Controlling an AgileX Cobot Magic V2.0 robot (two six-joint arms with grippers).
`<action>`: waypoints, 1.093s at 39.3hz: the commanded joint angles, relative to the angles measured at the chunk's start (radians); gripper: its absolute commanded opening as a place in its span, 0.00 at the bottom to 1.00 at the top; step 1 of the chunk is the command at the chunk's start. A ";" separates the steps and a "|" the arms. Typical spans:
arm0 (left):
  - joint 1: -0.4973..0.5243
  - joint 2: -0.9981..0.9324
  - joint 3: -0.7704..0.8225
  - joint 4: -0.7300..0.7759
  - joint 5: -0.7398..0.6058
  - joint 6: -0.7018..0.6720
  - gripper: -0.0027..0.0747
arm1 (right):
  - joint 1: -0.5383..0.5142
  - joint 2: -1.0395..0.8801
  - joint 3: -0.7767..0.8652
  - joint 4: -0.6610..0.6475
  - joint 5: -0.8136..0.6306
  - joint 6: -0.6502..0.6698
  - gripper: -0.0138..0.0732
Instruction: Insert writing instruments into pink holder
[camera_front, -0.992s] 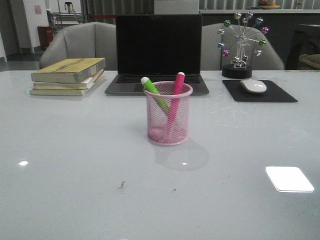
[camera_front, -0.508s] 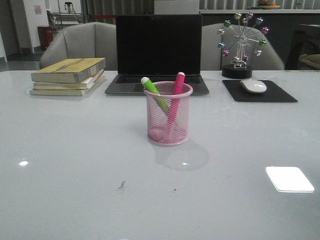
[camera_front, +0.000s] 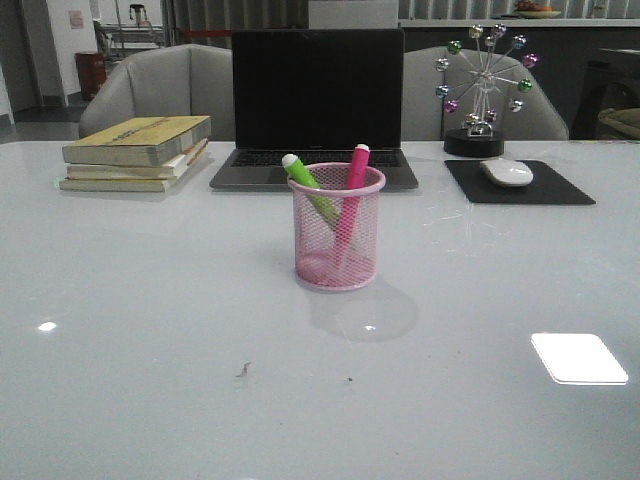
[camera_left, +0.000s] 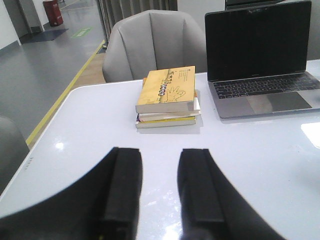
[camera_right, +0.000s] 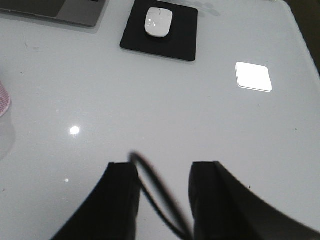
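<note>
The pink wire-mesh holder (camera_front: 337, 229) stands upright in the middle of the white table. Both markers lean inside it: the lime green one (camera_front: 303, 179) tilts left with its pale tip up, the hot pink one (camera_front: 354, 178) tilts right. A sliver of the holder (camera_right: 3, 100) shows at the edge of the right wrist view. Neither arm appears in the front view. My left gripper (camera_left: 159, 152) is open over bare table near the books, holding nothing. My right gripper (camera_right: 163, 167) is open too, with only a dark cable loop (camera_right: 159, 192) crossing the gap.
An open laptop (camera_front: 316, 108) sits behind the holder. Stacked books (camera_front: 139, 152) lie at the back left. A white mouse (camera_front: 507, 172) rests on a black pad (camera_front: 520, 184) at the back right, with a ball ornament (camera_front: 481, 88) behind it. Grey chairs stand beyond the table.
</note>
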 joint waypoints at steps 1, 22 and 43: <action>0.001 -0.004 -0.014 0.003 0.026 -0.013 0.38 | -0.008 -0.005 -0.027 -0.016 -0.074 -0.010 0.59; 0.001 -0.004 0.050 0.003 0.028 -0.044 0.38 | -0.008 -0.005 -0.027 -0.016 -0.074 -0.010 0.59; 0.001 -0.004 0.050 0.003 0.028 -0.044 0.38 | -0.008 -0.005 -0.027 -0.016 -0.075 -0.010 0.59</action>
